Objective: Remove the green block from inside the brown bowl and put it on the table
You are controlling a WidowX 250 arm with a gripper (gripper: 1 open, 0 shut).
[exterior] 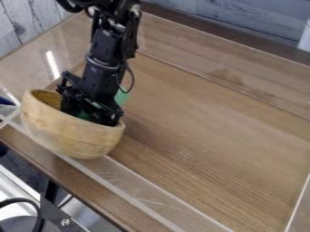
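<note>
Camera view: single high angle, looking down and across the work area from one corner.
Desk (218,118): wood-grain top with low clear walls along its edges; the whole stretch to the right of the bowl lies bare, so there is room for a set-down.
Arm: black, comes down from the top of the picture and leans into the bowl at a steep tilt, most likely so that it can reach over the near rim.
Brown bowl (67,136): pale wooden, round, sitting near the left edge of the desk, close to the clear wall; it looks tipped slightly toward the viewer, though I cannot tell if the arm is pressing on it.
Pincer (92,107): inside the bowl, jaws drawn nearly together; a sliver of green shows between the black parts, so I read it as clenched on the block.
Green block (89,113): within the bowl, mostly hidden by the pincer, only small green patches visible; whether it is clear of the bowl floor cannot be told.
Step in hand (judgement): the lift-out; grasp made, block not yet over the rim.
Next move needs (judgement): enough rise to clear the rim, then travel right to bare desk.
Risk (judgement): small wedge-ended block could slip; bowl could be dragged along.
</note>
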